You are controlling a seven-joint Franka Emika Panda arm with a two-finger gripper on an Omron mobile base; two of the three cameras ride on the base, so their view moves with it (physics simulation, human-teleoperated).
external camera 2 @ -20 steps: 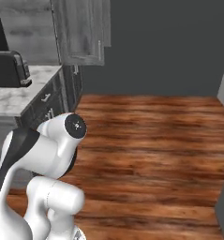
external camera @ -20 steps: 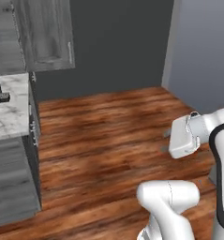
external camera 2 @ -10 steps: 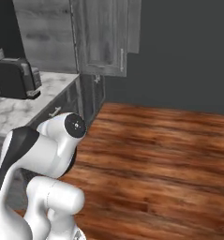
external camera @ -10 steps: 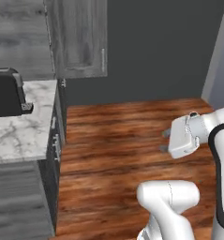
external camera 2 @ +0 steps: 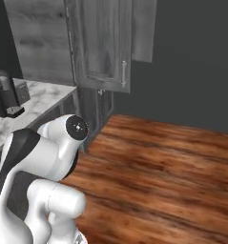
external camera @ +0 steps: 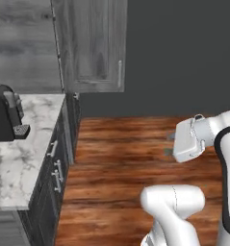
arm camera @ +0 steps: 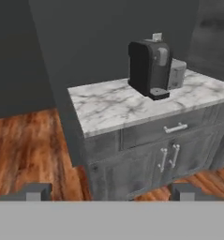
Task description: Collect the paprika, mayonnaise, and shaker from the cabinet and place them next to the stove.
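While the gripper [arm camera: 108, 190] hangs with its jaws spread wide and empty, facing a marble counter [arm camera: 113, 105] with a coffee machine [arm camera: 150, 68] at one o'clock, the slick, light, rigid paprika, to be pinched across its flat sides, presumably waits in the open cabinet [external camera: 90, 45]

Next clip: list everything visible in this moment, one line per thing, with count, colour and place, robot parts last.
coffee machine: one, black, on the marble counter's far end
counter: one, white-grey marble top, left of the base
lower cabinets: grey, one drawer above doors, metal handles, under the counter
wall cabinet door: one, grey wood-grain, swung open above the counter's end
floor: reddish-brown wood planks
wall: dark grey, behind
arm: one, white with dark joints
claw: one, dark tips, open, nothing held
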